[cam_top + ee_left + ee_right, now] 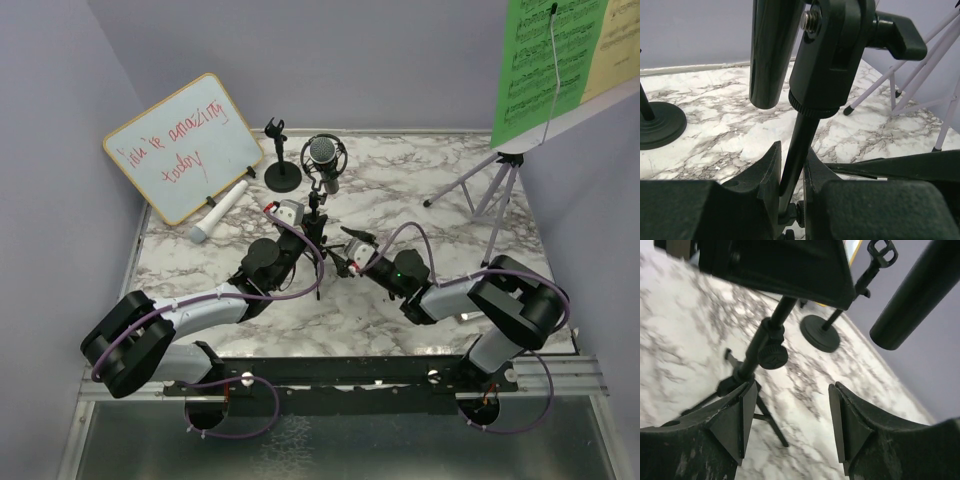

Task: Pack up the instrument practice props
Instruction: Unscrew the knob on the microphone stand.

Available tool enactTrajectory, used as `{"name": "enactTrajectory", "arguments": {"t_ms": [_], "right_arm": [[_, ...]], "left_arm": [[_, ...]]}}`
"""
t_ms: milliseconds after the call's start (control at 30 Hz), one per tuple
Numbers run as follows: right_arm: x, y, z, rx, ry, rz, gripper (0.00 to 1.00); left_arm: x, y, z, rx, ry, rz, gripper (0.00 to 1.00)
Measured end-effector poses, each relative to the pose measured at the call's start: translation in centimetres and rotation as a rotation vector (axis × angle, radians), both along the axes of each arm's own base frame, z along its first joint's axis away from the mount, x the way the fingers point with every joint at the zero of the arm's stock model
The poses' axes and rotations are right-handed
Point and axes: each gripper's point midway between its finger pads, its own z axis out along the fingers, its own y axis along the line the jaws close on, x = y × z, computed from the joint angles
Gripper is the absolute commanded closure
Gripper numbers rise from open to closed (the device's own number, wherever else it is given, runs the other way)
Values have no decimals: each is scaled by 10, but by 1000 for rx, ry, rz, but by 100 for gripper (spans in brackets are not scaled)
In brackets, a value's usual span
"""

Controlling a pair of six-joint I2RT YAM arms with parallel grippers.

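Marble-patterned table [420,215] fills the overhead view.

**Overhead view**
- The black mic tripod [317,197] stands near the centre rear, with a grey-headed microphone [322,151] in its ring mount.
- The left gripper [312,220] meets the tripod stem from the left. The right gripper [345,255] is held above the table just beside the tripod's stem on the near right.
- The black round-base mic holder [282,172] stands just left of the tripod.
- A second microphone [222,210] lies flat by the lower edge of the whiteboard [185,145], which leans at the left rear corner.
- The lilac music rack [497,185] stands on the right rear, and its green and yellow music sheets [545,60] are cut by the frame edge.
- Bare marble lies between the tripod and the rack's legs, and along the near edge.
- This view alone does not settle how either pair of jaws stands.

**Left wrist view**
- The left gripper [792,175] is clamped on the tripod stem [799,145], below the swivel joint.
- The microphone's dark body [770,50] hangs beside the joint.
- The holder's base [657,122] appears at the left edge, and the rack's legs [905,75] to the right.

**Right wrist view**
- The right gripper [790,425] has its jaws spread apart with nothing between them.
- The tripod stem [771,347] with its knob rises just outside the left finger [735,425], and whether they touch cannot be told.
- The round-base holder [821,335] stands beyond.
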Motion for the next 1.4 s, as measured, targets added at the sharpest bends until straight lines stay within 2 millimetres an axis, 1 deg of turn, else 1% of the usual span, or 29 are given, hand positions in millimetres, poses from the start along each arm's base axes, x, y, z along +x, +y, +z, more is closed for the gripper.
{"name": "enactTrajectory", "arguments": {"t_ms": [100,200,367,433,567,700,800,933,1067,1200,1300,1400], "right_arm": [[-10,-1,6,144,154,34,30],[-17,0,15,286,306,65,30],[-20,0,25,513,577,100,31],[-20,0,27,593,677,118,34],[-17,3,25,717,863,168,38],[-15,9,17,783,1021,212,43],[-14,14,19,806,1081,238,46],[-12,17,25,828,1120,269,53],[-9,21,18,831,1173,278,55],[-8,21,9,829,1215,269,59],[-10,22,7,824,1232,275,67],[-12,22,8,825,1243,288,82]], "left_arm": [[0,0,0,1,1,-1,100],[0,0,0,1,1,-1,99],[-1,0,0,3,2,-2,99],[-1,0,0,3,3,-2,99],[-1,0,0,4,3,-3,99],[0,0,0,7,6,-2,99],[0,0,0,8,7,-3,99],[-1,0,0,11,10,-3,99],[-2,-2,0,13,11,-13,99],[-3,-3,0,16,13,-21,99],[-3,-3,0,18,15,-22,99],[-3,-3,0,18,16,-24,99]]}}
